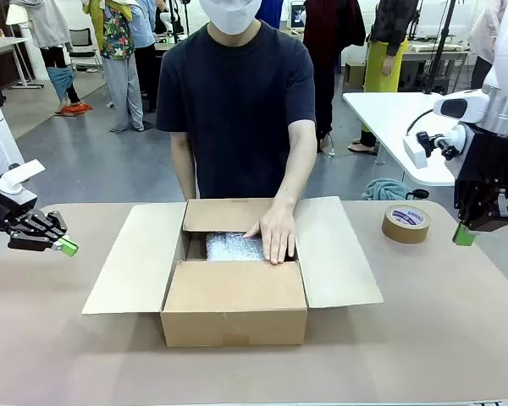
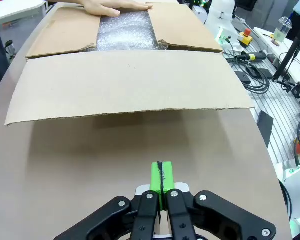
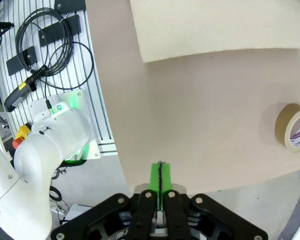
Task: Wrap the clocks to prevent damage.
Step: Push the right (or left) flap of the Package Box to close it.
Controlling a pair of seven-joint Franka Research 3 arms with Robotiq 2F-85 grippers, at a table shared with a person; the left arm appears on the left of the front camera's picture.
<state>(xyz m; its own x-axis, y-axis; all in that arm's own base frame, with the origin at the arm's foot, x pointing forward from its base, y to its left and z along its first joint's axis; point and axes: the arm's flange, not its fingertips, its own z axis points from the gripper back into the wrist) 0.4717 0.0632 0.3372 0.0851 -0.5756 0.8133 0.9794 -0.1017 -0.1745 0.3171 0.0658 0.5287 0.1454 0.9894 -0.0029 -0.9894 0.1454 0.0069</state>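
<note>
A brown table (image 1: 423, 338) carries a cardboard box (image 1: 234, 313) at its centre. The box's side flaps are spread out flat at 9 and 3 o'clock, and the near flap is folded in over the front half of the opening. In the gap left open lies a bubble-wrap bundle (image 1: 230, 247) – what it holds cannot be told through the wrap. A person's hand (image 1: 277, 233) rests palm down on the bundle's 3 o'clock side. A roll of tape (image 1: 405, 223) lies flat at 2 o'clock from the box, well apart from it. The left gripper (image 1: 66, 246) hangs at 9 o'clock, clear of the left flap, its jaws pressed together on nothing. The right gripper (image 1: 464, 235) hangs just beyond the roll at 3 o'clock, also pressed together and holding nothing.
</note>
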